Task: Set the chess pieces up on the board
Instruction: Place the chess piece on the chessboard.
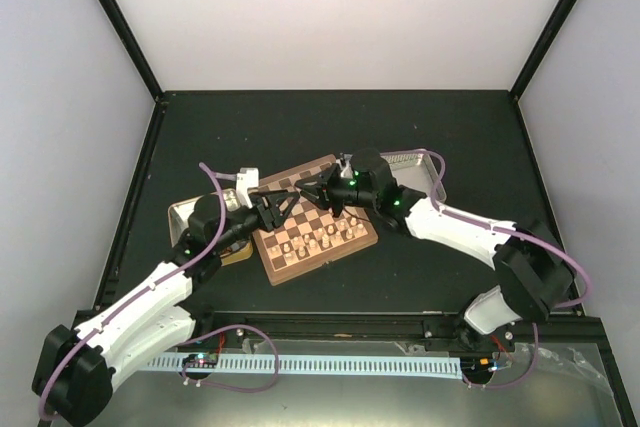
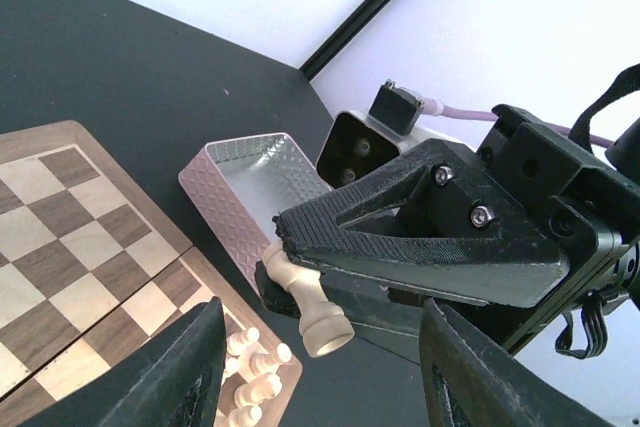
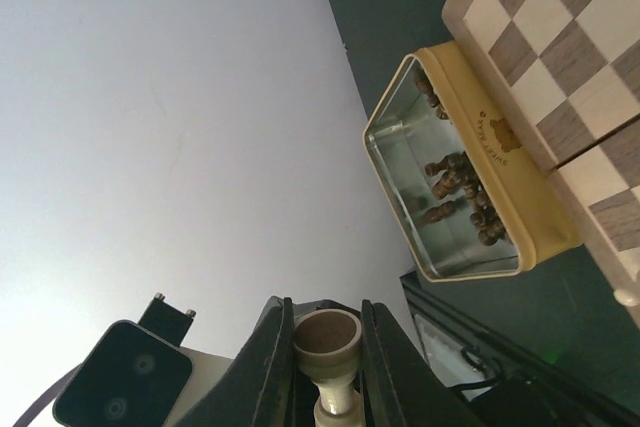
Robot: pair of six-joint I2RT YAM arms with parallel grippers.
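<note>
Top external view: both white arms rise from their bases at the near edge and bend inward, so their black wrists meet nose to nose over the board. The left arm slants up from the near left. Its left gripper hangs over the left edge of the square wooden chessboard, which is checked in light tan and dark brown inside a reddish-brown rim. The right arm sweeps in from the near right, and the right gripper points left above the far half of the board.

From the left wrist, that gripper's own black ribbed plastic fingers stand wide apart and grip nothing. Just beyond them, the right gripper's wedge-shaped ridged fingers are narrowed onto a pale cream turned wooden chess piece. The piece is tilted and held in the air above the board. Its round base, faced with brown felt, sits between the pads.

Several more pale wooden chessmen stand on the board's near rows. A glossy yellow rectangular tin lies against the board's left edge and holds dark brown chessmen. Farther off, past the board's far right corner, rests a shallow silver metal tray with a quilted, embossed surface.
</note>
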